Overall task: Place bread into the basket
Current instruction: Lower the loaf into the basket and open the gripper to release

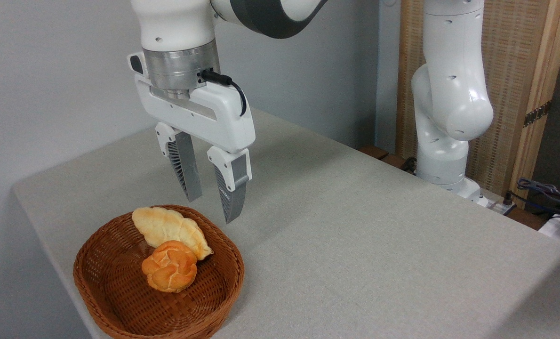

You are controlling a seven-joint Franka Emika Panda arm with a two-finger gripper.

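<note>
The bread (172,231) lies in the basket (92,278), resting against the rim at twelve o'clock and touching a round bun (170,266). Your gripper (212,207) hangs above, fingers parted and empty. The placing looks done; you need only lift clear.

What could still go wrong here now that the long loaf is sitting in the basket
The bread leans against the basket wall, one end near the rim, so it might slide or tip. The open gripper hangs just above that rim; a low sideways move could clip it. The basket also sits near the table edge and could be nudged off.
</note>
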